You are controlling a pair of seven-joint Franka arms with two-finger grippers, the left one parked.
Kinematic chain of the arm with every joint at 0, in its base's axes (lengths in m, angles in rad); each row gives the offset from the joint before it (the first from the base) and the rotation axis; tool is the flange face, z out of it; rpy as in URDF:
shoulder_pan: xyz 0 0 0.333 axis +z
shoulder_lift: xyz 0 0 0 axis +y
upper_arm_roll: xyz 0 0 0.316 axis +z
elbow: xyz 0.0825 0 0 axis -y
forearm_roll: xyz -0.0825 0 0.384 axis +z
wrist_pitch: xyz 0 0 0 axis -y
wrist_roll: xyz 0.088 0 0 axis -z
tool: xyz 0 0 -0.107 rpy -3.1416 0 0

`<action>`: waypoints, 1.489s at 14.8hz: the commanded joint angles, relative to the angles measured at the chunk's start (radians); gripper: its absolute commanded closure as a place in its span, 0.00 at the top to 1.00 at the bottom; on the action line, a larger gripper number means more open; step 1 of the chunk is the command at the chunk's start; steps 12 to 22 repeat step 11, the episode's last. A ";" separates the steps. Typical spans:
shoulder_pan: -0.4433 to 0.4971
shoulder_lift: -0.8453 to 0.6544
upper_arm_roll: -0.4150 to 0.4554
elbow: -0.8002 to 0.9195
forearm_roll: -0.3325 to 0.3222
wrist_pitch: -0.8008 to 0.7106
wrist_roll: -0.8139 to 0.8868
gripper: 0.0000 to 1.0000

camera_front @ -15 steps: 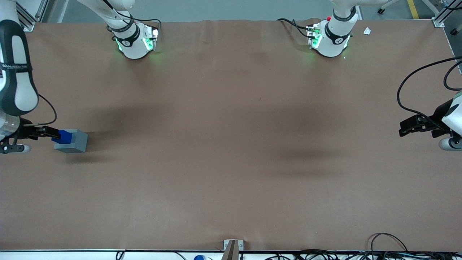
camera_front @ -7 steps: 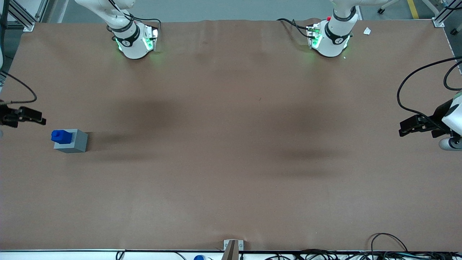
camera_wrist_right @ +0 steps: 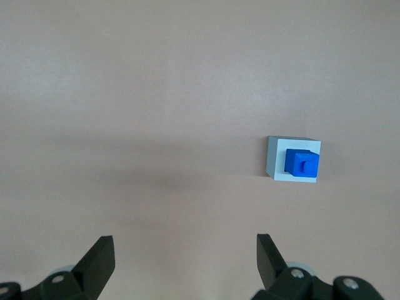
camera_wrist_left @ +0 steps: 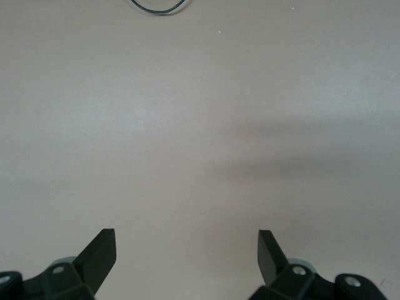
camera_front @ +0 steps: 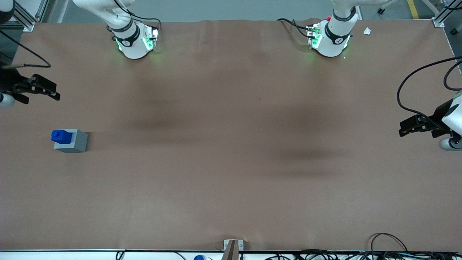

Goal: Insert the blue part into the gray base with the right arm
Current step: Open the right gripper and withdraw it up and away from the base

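The black two-finger claw had let go and risen toward the upper left of the front frame, fingers spread and empty. The small bright blue plastic block stayed seated in the light gray plastic cube on the brown worktop; insertion looked done. The wrist view showed the block squarely inside the cube from above, as did the front view.

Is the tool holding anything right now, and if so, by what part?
Nothing. The tool is open and empty, up clear of the blue part, which stands in the gray base.

White right arm with black bands, thin black cable; black gripper, jaws apart
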 commanded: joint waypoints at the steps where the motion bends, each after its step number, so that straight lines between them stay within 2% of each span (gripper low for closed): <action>1: 0.007 -0.051 -0.006 -0.047 0.001 0.005 0.053 1.00; 4: 0.024 -0.054 -0.006 -0.047 0.001 -0.004 0.101 1.00; 22: 0.022 -0.051 -0.008 -0.035 0.001 -0.005 0.102 1.00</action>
